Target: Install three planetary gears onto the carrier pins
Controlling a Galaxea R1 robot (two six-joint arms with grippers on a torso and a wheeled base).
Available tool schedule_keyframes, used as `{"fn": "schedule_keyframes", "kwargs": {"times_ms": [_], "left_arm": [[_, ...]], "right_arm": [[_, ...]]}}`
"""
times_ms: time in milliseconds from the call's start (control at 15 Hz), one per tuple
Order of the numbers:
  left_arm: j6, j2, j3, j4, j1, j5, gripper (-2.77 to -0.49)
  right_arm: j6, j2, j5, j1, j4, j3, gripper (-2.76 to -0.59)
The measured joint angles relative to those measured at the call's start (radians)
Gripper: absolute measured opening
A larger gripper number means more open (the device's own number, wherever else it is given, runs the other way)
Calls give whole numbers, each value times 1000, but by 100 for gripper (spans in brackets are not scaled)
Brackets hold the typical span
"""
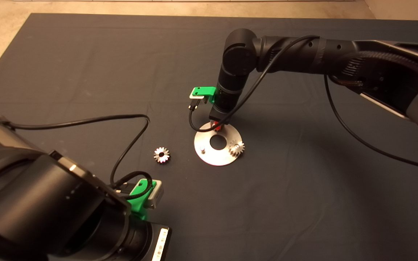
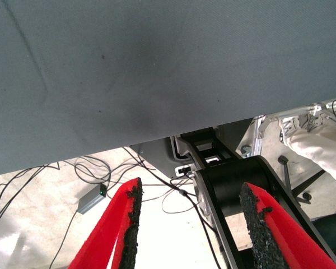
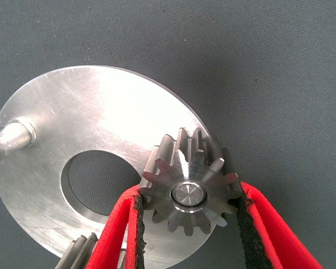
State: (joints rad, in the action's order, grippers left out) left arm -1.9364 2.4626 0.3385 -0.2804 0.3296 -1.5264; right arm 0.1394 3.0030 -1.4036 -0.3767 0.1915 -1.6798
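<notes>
The silver carrier disc (image 1: 209, 155) lies mid-mat. My right gripper (image 1: 217, 125) stands over the disc's far edge. In the right wrist view, the right gripper (image 3: 189, 224) is shut on a planetary gear (image 3: 182, 162), its pads (image 3: 135, 230) touching the teeth on both sides. That gear sits on a carrier pin whose end (image 3: 189, 196) shows through the centre hole. A second gear (image 1: 237, 149) sits on the disc's right pin. One pin (image 1: 202, 148) stands bare on the left. A third gear (image 1: 162, 154) lies loose on the mat, left of the disc.
My left gripper (image 2: 190, 224) waits open and empty at the mat's near left edge (image 1: 142, 195). Its wrist view shows floor cables, a small grey box (image 2: 92, 197) and a person's leg (image 2: 319, 147) beyond the mat.
</notes>
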Motion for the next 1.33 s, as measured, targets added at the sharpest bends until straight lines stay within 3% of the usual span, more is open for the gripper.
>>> {"fn": "schedule_keyframes", "kwargs": {"times_ms": [1333], "left_arm": [[0,0,0,0,0,0,-208]], "right_arm": [[0,0,-2,-3,-5,-17,-246]]}}
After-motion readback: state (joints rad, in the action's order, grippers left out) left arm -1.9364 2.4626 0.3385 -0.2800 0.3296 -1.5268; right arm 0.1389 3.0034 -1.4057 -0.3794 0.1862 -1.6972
